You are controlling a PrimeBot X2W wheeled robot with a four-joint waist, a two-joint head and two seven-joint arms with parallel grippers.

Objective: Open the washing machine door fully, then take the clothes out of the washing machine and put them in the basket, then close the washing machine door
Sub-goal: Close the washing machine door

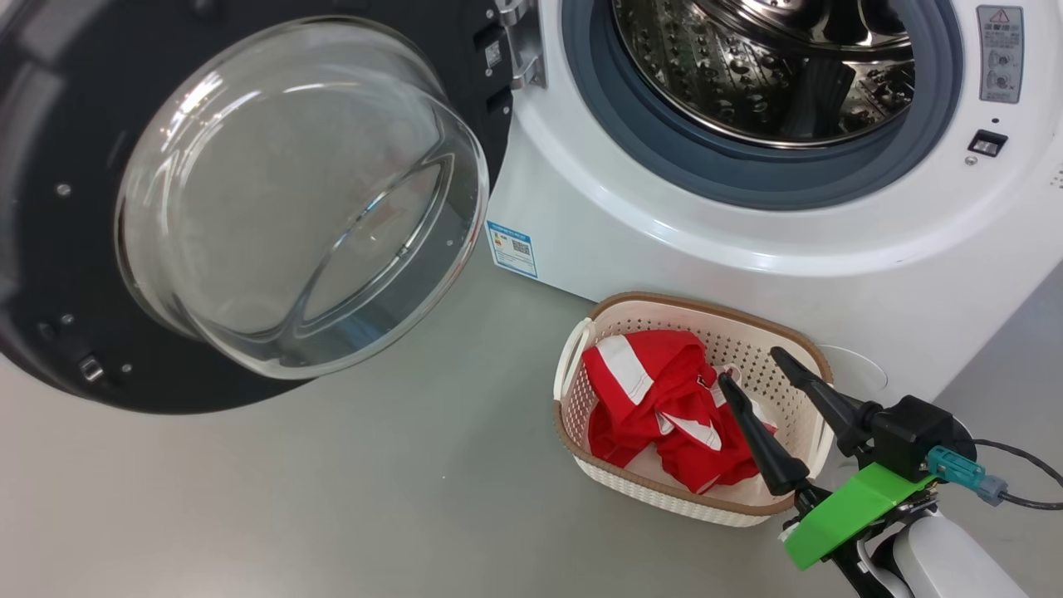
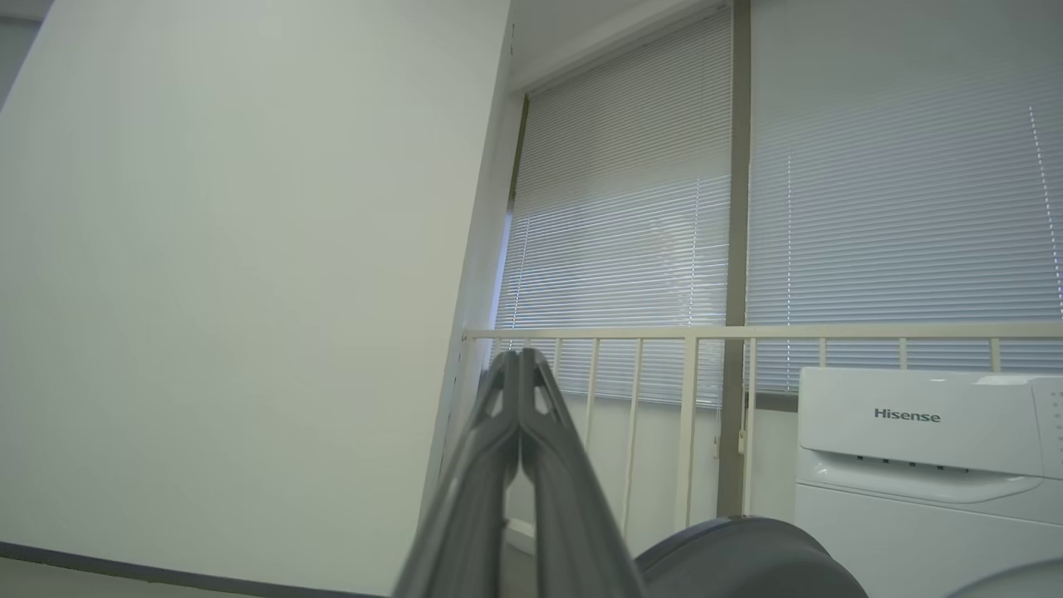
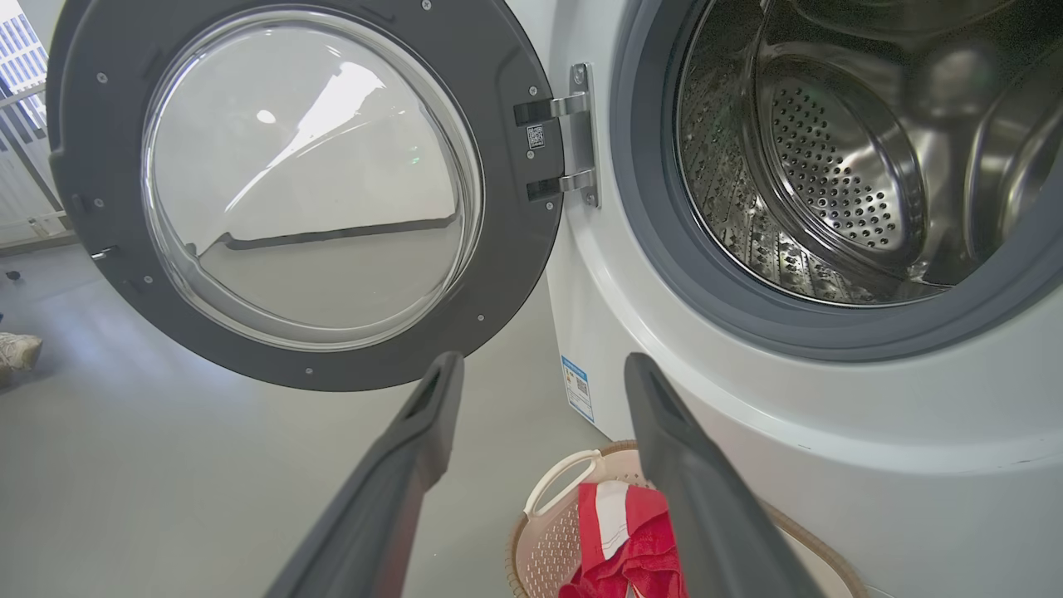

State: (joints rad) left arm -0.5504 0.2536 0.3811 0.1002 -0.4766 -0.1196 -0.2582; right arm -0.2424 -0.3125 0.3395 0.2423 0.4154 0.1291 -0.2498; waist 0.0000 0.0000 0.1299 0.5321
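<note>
- The right pincer (image 1: 749, 365) hangs over the basket (image 1: 656, 314) with its two dark fingers spread wide and nothing between them.
- In the head view its fingertips show just above the clothes (image 1: 656, 399); whether either tip touches the fabric cannot be told.
- A green plastic part (image 1: 847, 511) sits behind the fingers on the right wrist, and a dark cable (image 1: 1026, 497) trails off it to the side.
- The left pincer (image 2: 521, 355) has its fingers pressed together on nothing. It points away towards a white wall (image 2: 232, 291) and a window with closed blinds (image 2: 623, 208).
- The clothes, red with white bands, lie bunched inside the basket.
- The basket stands on the grey floor (image 1: 332, 498), just in front of the washing machine (image 1: 664, 241) and below its opening.
- The steel drum (image 1: 747, 75) is bare where it can be seen, ringed by the grey seal (image 1: 747, 178).
- The washing machine door (image 1: 50, 249) is swung wide open on its hinge (image 1: 523, 41), its clear glass bowl (image 1: 299, 191) bulging towards the head camera.
- A small blue label (image 1: 511, 247) sits low on the machine's front, near the door's edge.
</note>
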